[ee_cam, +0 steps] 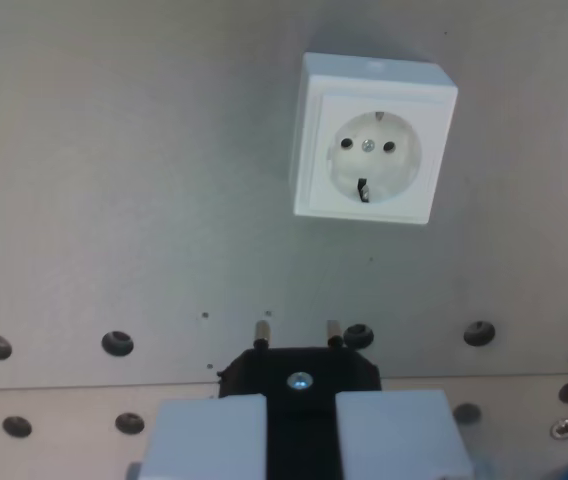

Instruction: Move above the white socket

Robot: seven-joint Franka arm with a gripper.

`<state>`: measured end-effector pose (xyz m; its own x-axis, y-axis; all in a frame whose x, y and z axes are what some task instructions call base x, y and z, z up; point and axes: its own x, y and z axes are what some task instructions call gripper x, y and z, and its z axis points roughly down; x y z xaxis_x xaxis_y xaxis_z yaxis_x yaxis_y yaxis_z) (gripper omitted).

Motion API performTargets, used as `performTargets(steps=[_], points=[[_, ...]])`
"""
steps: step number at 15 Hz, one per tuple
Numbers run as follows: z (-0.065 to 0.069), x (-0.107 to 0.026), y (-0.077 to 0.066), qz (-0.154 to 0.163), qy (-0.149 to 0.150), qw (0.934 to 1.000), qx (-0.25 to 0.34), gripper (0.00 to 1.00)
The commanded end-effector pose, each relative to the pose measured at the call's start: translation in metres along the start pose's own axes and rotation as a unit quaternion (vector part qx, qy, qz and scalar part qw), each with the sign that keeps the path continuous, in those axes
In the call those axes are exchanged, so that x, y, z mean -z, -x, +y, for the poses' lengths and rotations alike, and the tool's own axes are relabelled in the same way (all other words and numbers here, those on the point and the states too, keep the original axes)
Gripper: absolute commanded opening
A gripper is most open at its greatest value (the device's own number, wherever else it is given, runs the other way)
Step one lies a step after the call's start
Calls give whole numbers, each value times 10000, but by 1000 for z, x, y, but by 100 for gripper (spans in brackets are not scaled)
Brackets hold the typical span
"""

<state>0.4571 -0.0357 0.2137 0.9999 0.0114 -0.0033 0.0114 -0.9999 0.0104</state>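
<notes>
Facing the camera, white socket (375, 138), contact holes side by side horizontally

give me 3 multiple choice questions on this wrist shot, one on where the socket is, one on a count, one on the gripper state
1. Where is the white socket in the wrist view?
A. upper right
B. lower left
C. bottom centre

2. How many metal pins show on the black plug?
A. one
B. two
C. four

3. What is the gripper doing?
A. open, empty
B. shut on the black plug
C. shut on the socket

Answers: 1 A, the socket sits above and to the wrist view's right of the plug. 2 B, two pins point up. 3 B, both grey fingers flank the plug body.
</notes>
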Motion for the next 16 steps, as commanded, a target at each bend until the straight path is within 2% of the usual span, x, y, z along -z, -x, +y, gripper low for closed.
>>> performTargets(steps=[1,16], points=[[9,-17,2,537,197,9982,-199,0],[32,-90,1,552,287,9975,-329,0]])
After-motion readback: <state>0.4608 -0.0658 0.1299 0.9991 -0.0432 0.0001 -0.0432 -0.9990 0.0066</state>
